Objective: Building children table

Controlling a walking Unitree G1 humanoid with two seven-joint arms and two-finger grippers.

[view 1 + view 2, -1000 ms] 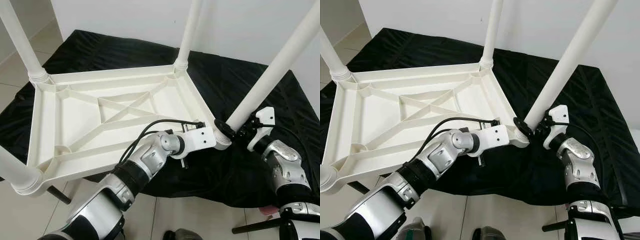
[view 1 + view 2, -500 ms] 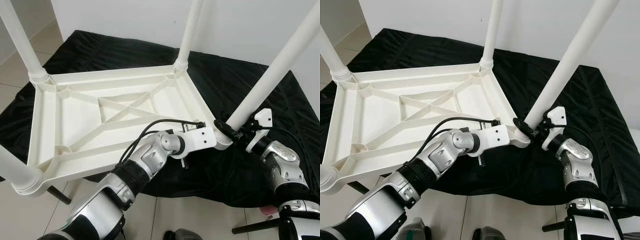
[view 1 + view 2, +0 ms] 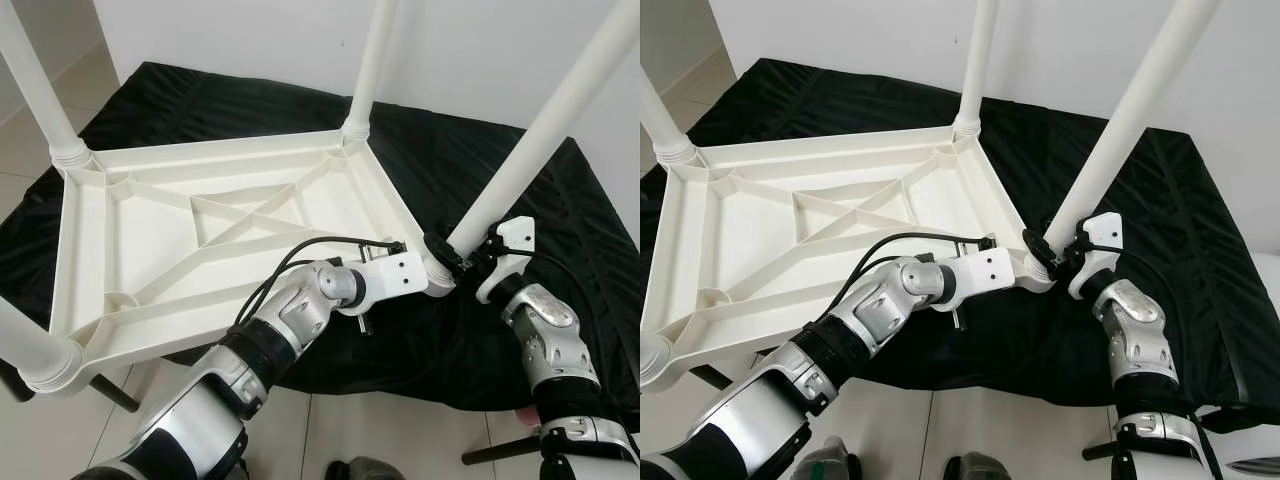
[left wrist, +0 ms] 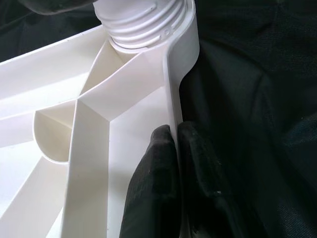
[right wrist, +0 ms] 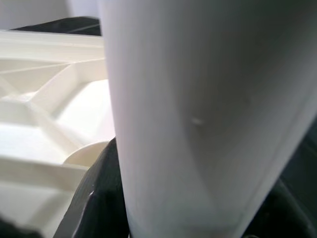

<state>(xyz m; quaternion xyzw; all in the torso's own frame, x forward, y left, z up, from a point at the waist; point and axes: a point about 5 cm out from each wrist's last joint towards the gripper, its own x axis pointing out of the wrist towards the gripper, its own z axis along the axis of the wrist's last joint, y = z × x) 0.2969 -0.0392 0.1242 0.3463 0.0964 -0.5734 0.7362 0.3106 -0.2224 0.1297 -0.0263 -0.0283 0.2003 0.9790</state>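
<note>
Black cloth (image 3: 520, 180) covers a low platform against a white wall and carries the white plastic table top (image 3: 150, 250), upside down with its ribbed underside facing up. 4 white legs stand at its corners. The leg (image 3: 540, 140) at the near right corner leans outward to the robot's right, its base in the corner socket (image 4: 143, 20).

Left gripper (image 4: 176, 168) sits on the table's near edge rim just short of that socket, 1 finger inside the rim and 1 outside, pressed together on the thin wall. Right gripper (image 3: 462, 262) sits at the base of the leaning leg; in the right wrist view its black fingers (image 5: 101, 198) flank the leg on both sides, clamped against it.
</note>
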